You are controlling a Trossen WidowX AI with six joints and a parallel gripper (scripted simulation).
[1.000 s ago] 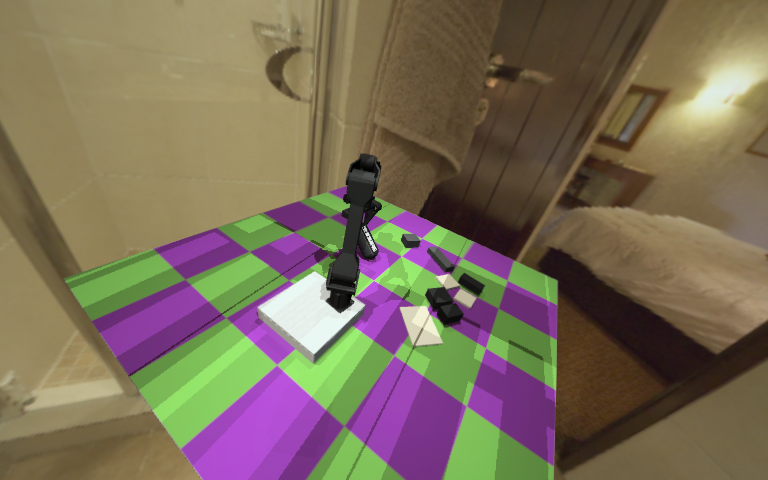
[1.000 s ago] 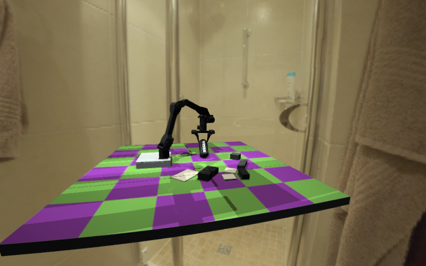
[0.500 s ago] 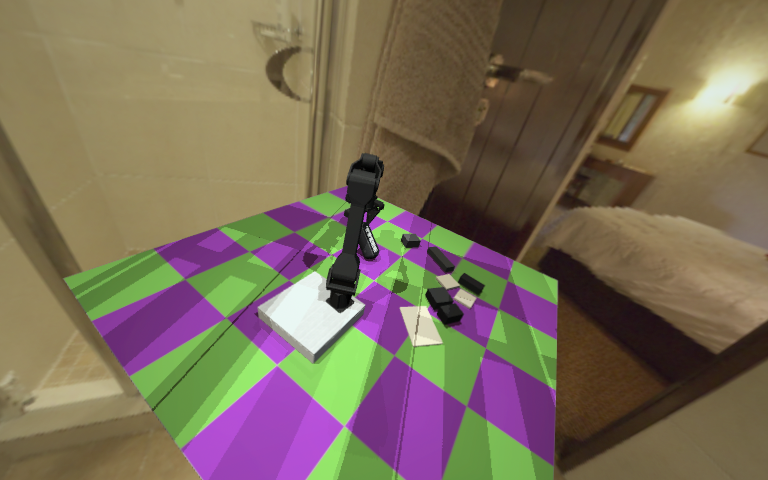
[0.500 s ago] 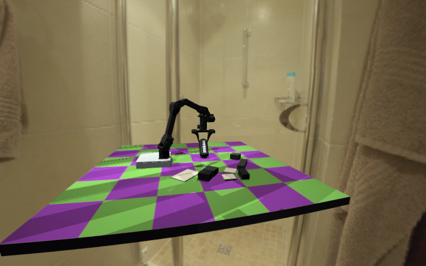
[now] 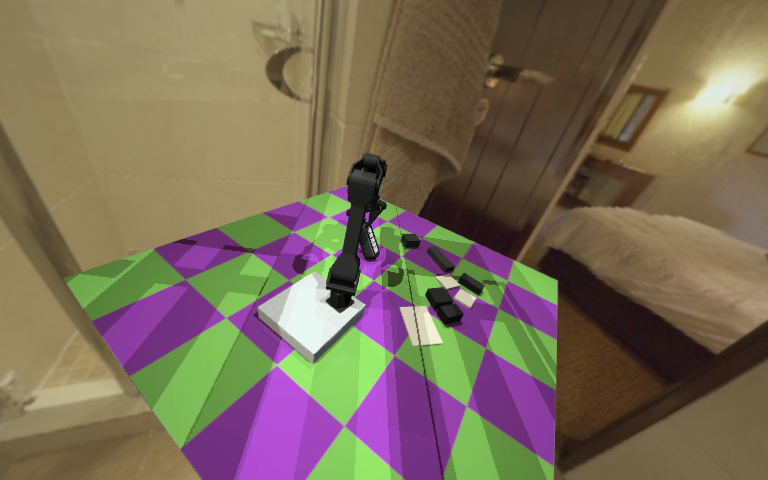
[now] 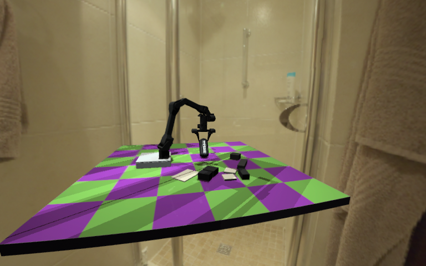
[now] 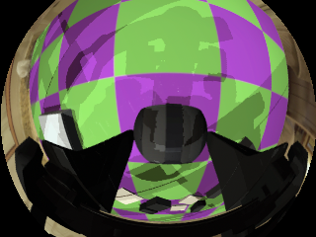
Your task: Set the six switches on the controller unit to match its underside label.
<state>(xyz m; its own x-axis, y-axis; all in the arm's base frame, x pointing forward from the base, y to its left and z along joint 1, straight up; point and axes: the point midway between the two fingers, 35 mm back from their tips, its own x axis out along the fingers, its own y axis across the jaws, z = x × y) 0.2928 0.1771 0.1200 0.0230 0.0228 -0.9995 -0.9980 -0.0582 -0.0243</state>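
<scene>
Presently, the hand (image 5: 369, 225) (image 6: 203, 139) (image 7: 172, 136) is clamped on the dark controller unit (image 5: 369, 243) (image 6: 203, 148) (image 7: 170, 140), one finger against each side. The unit hangs steeply tilted above the checkered surface (image 5: 368, 384) (image 6: 182, 206) (image 7: 163, 30), off its base. A pale strip with dark marks shows on one face; its details are too small to read.

Clearance is noted between the unit and the white slab (image 5: 300, 316) (image 6: 150, 161) (image 7: 53, 129) under the arm. The unit is inside the surface's outer edges, nearer the far edge than the near one in the exterior view.

To one side, a small black block (image 5: 410, 240) (image 6: 235, 155) lies apart from a long black bar (image 5: 440, 258) (image 6: 242, 163). Beyond these are a shorter black bar (image 5: 471, 283) (image 6: 243, 173) and two small cream cards, one (image 5: 447, 281) (image 6: 229, 170) nearer the long bar than the other (image 5: 464, 297) (image 6: 228, 177). A pair of black blocks (image 5: 438, 296) (image 6: 205, 175) sits close together, between those cards and a larger cream sheet (image 5: 420, 326) (image 6: 185, 174).
</scene>
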